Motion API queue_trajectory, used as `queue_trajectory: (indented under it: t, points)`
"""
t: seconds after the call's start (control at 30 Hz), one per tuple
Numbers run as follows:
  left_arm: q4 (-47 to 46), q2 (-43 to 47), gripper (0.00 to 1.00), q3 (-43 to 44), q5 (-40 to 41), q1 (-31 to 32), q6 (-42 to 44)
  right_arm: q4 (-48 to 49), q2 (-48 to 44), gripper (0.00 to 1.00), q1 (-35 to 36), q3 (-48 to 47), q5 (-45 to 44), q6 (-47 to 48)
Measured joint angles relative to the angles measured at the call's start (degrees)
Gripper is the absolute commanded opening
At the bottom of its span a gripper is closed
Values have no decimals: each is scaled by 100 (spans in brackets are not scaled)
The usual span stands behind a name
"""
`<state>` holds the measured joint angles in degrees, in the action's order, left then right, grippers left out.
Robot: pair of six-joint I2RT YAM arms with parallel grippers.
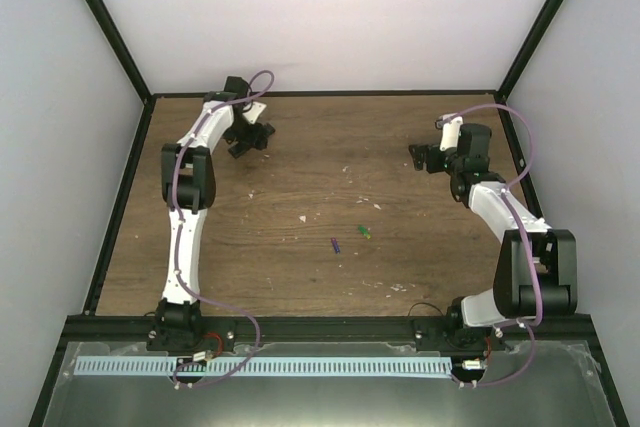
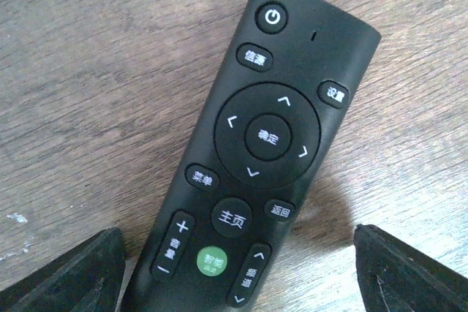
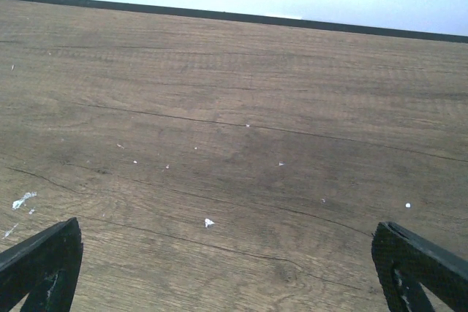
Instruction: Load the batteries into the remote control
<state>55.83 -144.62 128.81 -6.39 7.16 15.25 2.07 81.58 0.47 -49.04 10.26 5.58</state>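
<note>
The black remote control [image 2: 267, 151] lies buttons-up on the wooden table, slanting between the fingers of my left gripper [image 2: 241, 279]. That gripper is open: its left finger [image 2: 73, 275] sits close to the remote's edge and its right finger [image 2: 409, 268] stands well apart. In the top view the left gripper [image 1: 245, 134] is at the back left and hides the remote. Two batteries lie mid-table, one green [image 1: 363, 231] and one purple-blue [image 1: 336, 245]. My right gripper [image 1: 425, 157] is open at the back right over bare wood [image 3: 230, 275].
White specks of debris [image 1: 303, 217] are scattered over the tabletop, one near the right gripper [image 3: 209, 222]. A black frame edge [image 1: 320, 94] and white walls bound the table at the back and sides.
</note>
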Motion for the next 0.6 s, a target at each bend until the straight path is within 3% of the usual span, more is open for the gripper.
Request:
queue_trajectory:
  t: [0.17, 0.6]
  points:
    - [-2, -17, 79, 4, 11, 0, -2, -15, 33, 100, 0, 0, 0, 20]
    - [70, -20, 50, 9, 76, 42, 9, -15, 33, 100, 0, 0, 28, 98]
